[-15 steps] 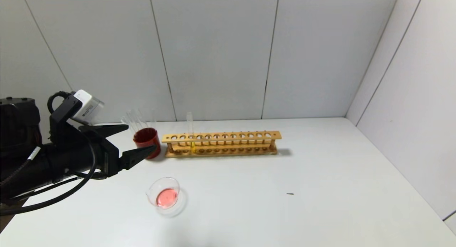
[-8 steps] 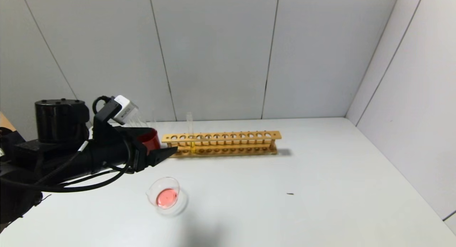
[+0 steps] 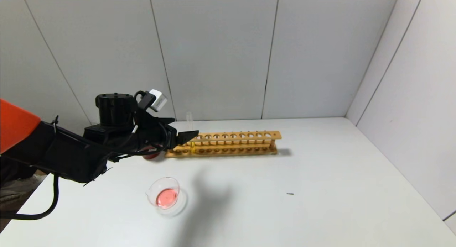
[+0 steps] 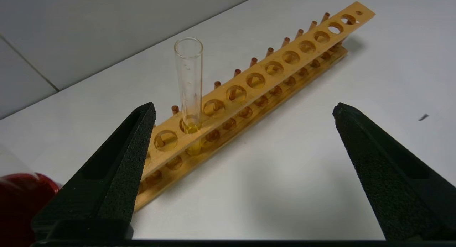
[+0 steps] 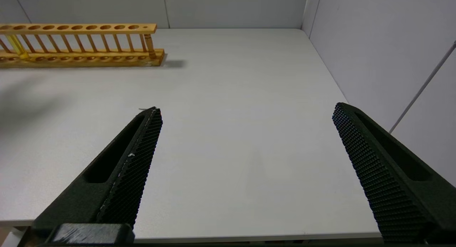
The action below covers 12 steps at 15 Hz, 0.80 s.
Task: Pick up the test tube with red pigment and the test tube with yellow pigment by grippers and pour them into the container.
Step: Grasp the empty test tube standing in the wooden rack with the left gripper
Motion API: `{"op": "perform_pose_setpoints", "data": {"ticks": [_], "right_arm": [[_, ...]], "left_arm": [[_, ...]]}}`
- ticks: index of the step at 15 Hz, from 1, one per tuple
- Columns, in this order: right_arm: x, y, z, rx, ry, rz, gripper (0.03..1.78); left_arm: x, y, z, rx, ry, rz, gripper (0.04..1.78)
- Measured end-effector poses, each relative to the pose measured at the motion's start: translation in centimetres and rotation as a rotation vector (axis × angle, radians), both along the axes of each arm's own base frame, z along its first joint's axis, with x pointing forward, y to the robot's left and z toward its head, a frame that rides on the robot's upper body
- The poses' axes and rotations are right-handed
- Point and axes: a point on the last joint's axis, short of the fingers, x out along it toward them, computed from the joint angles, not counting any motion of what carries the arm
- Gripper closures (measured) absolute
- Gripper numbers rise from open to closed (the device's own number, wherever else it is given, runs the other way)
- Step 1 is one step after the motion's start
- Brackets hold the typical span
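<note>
The test tube with yellow pigment (image 3: 190,129) stands upright in a hole near the left end of the wooden rack (image 3: 228,143). It also shows in the left wrist view (image 4: 188,79). My left gripper (image 3: 182,127) is open and empty, just left of this tube at about its height, not touching it; in the left wrist view (image 4: 244,108) the tube stands beside one finger. The container (image 3: 166,196) sits near the table's front and holds red-pink liquid. No tube with red pigment is in view. My right gripper (image 5: 245,110) is open and empty over bare table.
A dark red cup (image 3: 151,155) stands left of the rack, mostly hidden behind my left arm; it shows in the left wrist view (image 4: 21,197). The rack's other holes are empty. The rack's right end shows in the right wrist view (image 5: 82,44). Walls close the back and right.
My left arm has swung forward and right, from beside the red cup to the rack's left end, and now covers the cup. The gripper stayed open.
</note>
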Motion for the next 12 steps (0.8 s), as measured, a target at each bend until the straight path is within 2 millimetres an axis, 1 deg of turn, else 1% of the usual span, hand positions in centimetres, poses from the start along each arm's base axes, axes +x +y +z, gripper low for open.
{"op": "perform_pose_setpoints", "data": {"ticks": [5,7,8,10,11,12], "right_arm": [[0.0,0.0,0.0,0.0,0.0,0.0,0.06],[0.0,0.0,0.0,0.0,0.0,0.0,0.06],[0.0,0.0,0.0,0.0,0.0,0.0,0.06],[0.0,0.0,0.0,0.0,0.0,0.0,0.06],[0.0,0.0,0.0,0.0,0.0,0.0,0.06],[0.0,0.0,0.0,0.0,0.0,0.0,0.06]], "left_arm": [[2.9,-0.8,-1.1,0.004,-0.007,0.026,0.07],[4.1,-1.1,-1.5,0.01,-0.018,0.057,0.11],[4.6,-1.2,-1.8,0.013,-0.019,0.068,0.17],[5.2,-1.4,-2.3,0.017,-0.015,0.078,0.38],[5.4,-1.4,-2.5,0.018,-0.013,0.078,0.51],[5.6,-1.5,-2.7,0.018,-0.013,0.078,0.68]]}}
